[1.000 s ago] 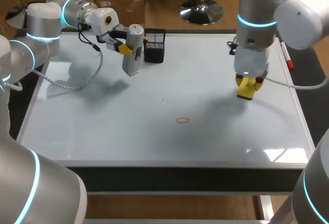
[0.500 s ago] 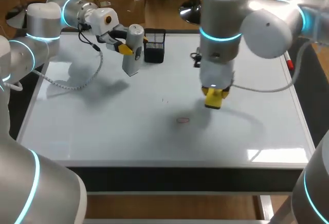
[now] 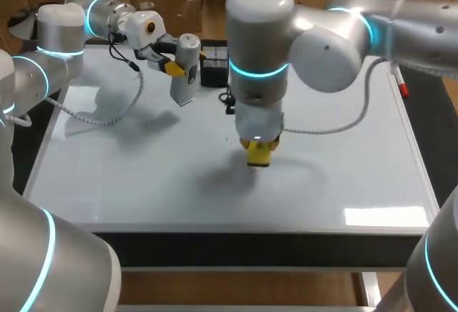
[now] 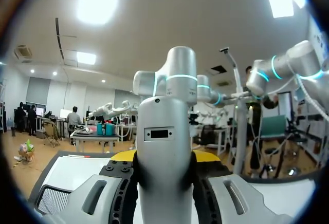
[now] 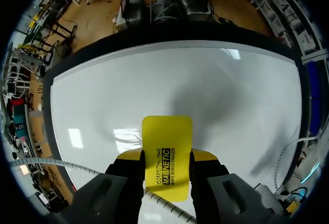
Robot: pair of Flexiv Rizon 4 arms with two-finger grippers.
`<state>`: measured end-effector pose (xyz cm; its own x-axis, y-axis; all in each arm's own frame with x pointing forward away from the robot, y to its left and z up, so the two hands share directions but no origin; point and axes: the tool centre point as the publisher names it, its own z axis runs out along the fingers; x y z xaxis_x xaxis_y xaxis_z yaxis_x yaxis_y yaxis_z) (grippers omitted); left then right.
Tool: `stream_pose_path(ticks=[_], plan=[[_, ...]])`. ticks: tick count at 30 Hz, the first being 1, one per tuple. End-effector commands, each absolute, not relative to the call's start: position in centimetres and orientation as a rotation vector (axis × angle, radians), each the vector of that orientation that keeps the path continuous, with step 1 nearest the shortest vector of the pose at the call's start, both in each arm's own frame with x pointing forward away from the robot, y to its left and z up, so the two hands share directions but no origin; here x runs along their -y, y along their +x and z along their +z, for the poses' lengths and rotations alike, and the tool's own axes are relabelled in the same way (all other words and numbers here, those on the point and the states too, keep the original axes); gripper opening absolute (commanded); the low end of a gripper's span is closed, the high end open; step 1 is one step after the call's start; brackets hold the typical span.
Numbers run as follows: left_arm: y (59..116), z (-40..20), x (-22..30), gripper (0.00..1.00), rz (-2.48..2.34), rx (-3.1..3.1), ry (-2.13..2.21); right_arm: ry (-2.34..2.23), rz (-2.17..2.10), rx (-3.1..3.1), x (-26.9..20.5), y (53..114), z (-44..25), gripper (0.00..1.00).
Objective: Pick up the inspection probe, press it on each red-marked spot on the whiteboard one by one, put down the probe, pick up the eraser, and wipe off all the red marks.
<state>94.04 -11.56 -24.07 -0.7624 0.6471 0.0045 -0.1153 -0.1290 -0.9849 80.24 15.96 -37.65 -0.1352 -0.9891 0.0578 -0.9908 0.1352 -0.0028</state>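
The silver inspection probe (image 3: 186, 69) hangs upright above the back left of the whiteboard (image 3: 129, 176), with my left gripper (image 3: 172, 65) shut on it. In the left wrist view the probe (image 4: 167, 147) fills the space between the yellow tips of the left gripper (image 4: 165, 158). My right gripper (image 3: 259, 151) is shut on the yellow eraser (image 3: 259, 154) low over the board's middle. In the right wrist view the eraser (image 5: 165, 152) sticks out past the right gripper (image 5: 165, 171) toward the whiteboard (image 5: 231, 95). Only a faint trace of the red mark shows; the eraser covers most of that spot.
A black mesh pen holder (image 3: 215, 64) stands at the back edge just right of the probe. A red-capped marker (image 3: 399, 81) lies along the board's right rim. A faint small smudge (image 3: 229, 139) sits left of the eraser.
My right arm has swept left across the board with the eraser, from the right side to the middle, and now covers most of the red oval seen earlier. The left arm has not moved.
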Motion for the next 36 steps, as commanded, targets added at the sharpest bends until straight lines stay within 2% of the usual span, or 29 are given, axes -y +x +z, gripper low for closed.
stream_pose_path(ticks=[1,13,36], plan=[[94.8,-24.3,11.5,0.0,1.889,1.57,-0.667,2.043,0.096,2.294,-17.3,79.9,-38.6,0.0],[94.8,-24.3,11.5,0.0,1.889,1.57,-0.667,2.084,0.003,2.254,-18.6,79.2,-41.7,0.0],[94.8,-24.3,11.5,0.0,1.889,1.57,-0.667,2.016,-0.075,2.295,-15.0,79.2,-43.6,0.0]])
